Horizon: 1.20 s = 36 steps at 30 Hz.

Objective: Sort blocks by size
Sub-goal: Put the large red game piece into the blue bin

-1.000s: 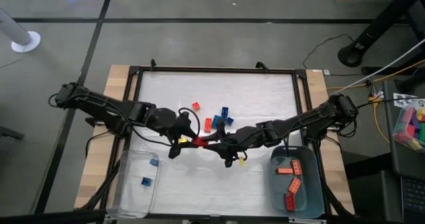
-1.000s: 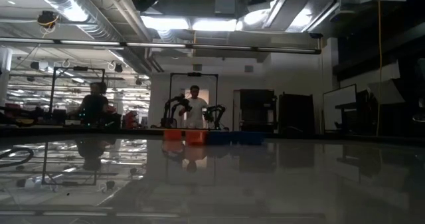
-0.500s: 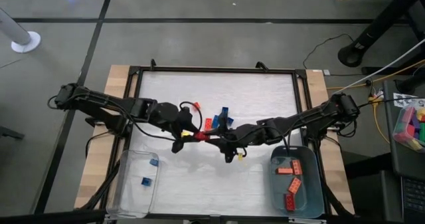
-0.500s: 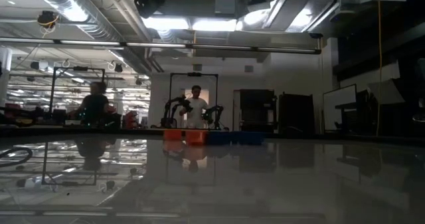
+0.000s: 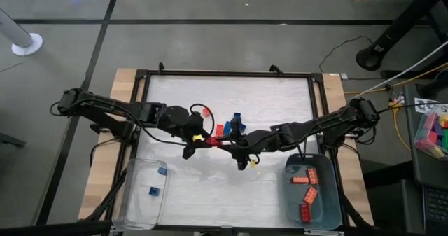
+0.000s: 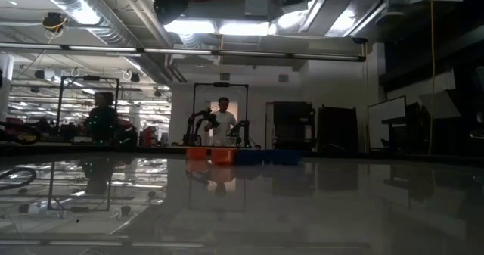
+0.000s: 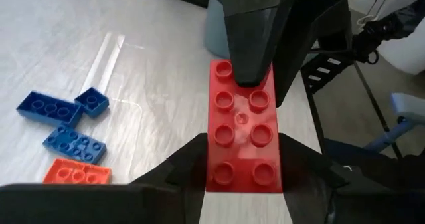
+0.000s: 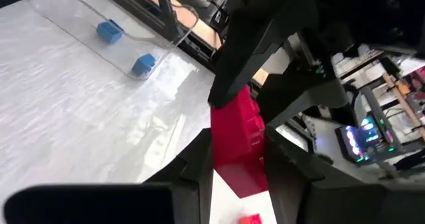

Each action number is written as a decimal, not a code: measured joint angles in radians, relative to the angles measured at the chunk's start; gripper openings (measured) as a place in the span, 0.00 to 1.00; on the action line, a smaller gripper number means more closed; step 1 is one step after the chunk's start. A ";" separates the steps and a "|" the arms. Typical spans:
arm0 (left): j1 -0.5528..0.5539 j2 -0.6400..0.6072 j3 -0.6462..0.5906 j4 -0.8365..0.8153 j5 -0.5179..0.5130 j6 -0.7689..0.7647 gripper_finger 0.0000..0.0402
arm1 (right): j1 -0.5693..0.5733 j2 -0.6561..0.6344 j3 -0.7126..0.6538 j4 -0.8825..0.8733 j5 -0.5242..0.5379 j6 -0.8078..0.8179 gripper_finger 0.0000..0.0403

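A long red brick point(image 5: 212, 142) hangs above the table's middle, and both grippers are shut on it. My left gripper point(image 5: 204, 139) comes from the left, my right gripper point(image 5: 222, 144) from the right. Several loose blue bricks point(image 5: 234, 122) and orange ones point(image 5: 219, 130) lie flat on the table just beyond them; they also show in the left wrist view point(image 7: 70, 144). One small orange brick point(image 5: 207, 112) lies farther back. My left gripper pinches the red brick's two long sides point(image 7: 214, 174) at one end, between its two fingers point(image 7: 189, 167). The fingers lie level, coming from the table's left, along the brick. The brick is lifted clear, its studs up. My right gripper pinches the brick's other end point(image 8: 238, 159) between its two fingers point(image 8: 196, 167). In the left wrist view one of its fingers point(image 7: 249, 44) lies over the studded top point(image 7: 226, 70) at that end. It comes from the table's right, roughly level.
A clear bin point(image 5: 142, 194) at the near left holds two small blue bricks point(image 5: 162, 171). A grey-blue bin point(image 5: 329, 201) at the near right holds several long red and orange bricks point(image 5: 306, 179). People stand in the room beyond the table.
Both grippers, joined at the red brick, have shifted a little toward the table's far edge, and the brick has come farther into the top of the low view. The loose bricks have stayed where they were.
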 joint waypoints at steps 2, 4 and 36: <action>0.001 -0.004 0.001 -0.026 -0.017 -0.020 0.43 | 0.001 0.000 -0.007 -0.040 -0.033 0.006 0.26; 0.001 -0.006 0.004 -0.019 -0.040 -0.027 0.48 | 0.006 0.007 -0.008 -0.048 -0.065 0.005 0.26; 0.413 0.379 0.002 -0.016 -0.228 0.208 0.59 | 0.425 -0.260 -0.003 -0.858 -0.151 1.358 0.26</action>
